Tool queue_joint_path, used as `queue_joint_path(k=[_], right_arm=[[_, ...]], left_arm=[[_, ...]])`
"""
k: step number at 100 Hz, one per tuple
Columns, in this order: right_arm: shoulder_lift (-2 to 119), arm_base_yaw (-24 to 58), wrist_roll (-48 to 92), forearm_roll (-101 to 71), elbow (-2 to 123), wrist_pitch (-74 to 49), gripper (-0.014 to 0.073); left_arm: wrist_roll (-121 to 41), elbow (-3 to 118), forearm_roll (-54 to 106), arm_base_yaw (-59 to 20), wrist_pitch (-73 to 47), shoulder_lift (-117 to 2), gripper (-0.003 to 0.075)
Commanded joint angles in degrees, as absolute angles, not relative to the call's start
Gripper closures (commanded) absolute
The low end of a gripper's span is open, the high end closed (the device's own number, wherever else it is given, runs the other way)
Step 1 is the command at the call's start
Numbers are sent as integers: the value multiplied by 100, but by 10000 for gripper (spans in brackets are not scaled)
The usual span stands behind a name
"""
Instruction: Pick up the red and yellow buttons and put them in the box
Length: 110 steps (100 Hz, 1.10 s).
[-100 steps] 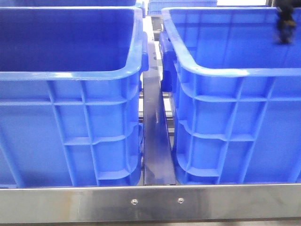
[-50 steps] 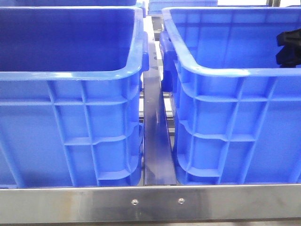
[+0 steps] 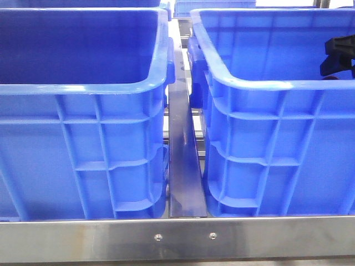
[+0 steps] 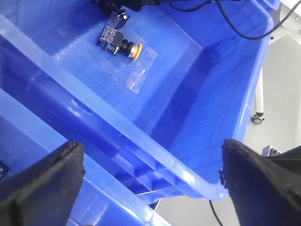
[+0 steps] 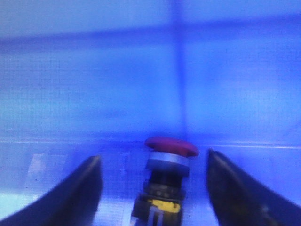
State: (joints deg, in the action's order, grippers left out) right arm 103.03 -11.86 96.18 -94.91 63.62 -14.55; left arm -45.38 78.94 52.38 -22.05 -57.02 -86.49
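Two blue crates stood side by side on the table's steel frame [image 3: 183,237] in the front view: the left crate [image 3: 83,88] and the right crate [image 3: 260,83], a metal rail [image 3: 183,166] running between them. The right gripper [image 3: 338,55] showed as a dark shape at about 3 o'clock, low inside the right crate. In its wrist view its fingers [image 5: 70,193] stood apart — the red button [image 5: 171,147] sat between them, cap up, touched by neither. The left gripper [image 4: 150,188] hung above a crate's rim, its fingers [image 4: 42,183] spread wide. Down on that crate's floor lay the yellow button [image 4: 120,42] on its side, beside a clear tape patch [image 4: 141,70].
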Motion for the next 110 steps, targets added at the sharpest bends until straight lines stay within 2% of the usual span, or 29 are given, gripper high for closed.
queue_joint_path(k=[1,26,33,36,46,54,59,63,110], right_arm=[[9874,-1223,9699,-9636,6548,-1529,72],[9103,-1223,9694,-9636,6050,-1441,89],[8779,-1223,9694,-9636,5778,-1447,160],[8646,-1223,9694,-9638,5670,-1464,220],[8142,-1223,9694,-9638,5265,-1511,424],[7666,-1223,9694,-9638,4902,-1511,581],[7369,-1223,9694,-9638,4688,-1511,654],[7151,-1223,9694,-9638,4512,-1511,660],[4237,-1223,9694,-9703,2879,-1624,659]], left_arm=[[-4535,8075,5612,-2236,-5510,-8465,155],[-4337,8075,5200,-2236,-5303,-8455,167],[-3967,8075,4804,-2236,-5096,-8447,195],[-3772,8075,4614,-2236,-4999,-8432,217],[-2972,8064,3766,-2236,-4694,-8408,355],[-2503,8012,3254,-2236,-4557,-8367,528],[-2232,7937,3074,-2236,-4444,-8319,650],[-2065,7846,2979,-2236,-4319,-8264,741],[77,6024,450,-2236,-3014,-6520,741]])
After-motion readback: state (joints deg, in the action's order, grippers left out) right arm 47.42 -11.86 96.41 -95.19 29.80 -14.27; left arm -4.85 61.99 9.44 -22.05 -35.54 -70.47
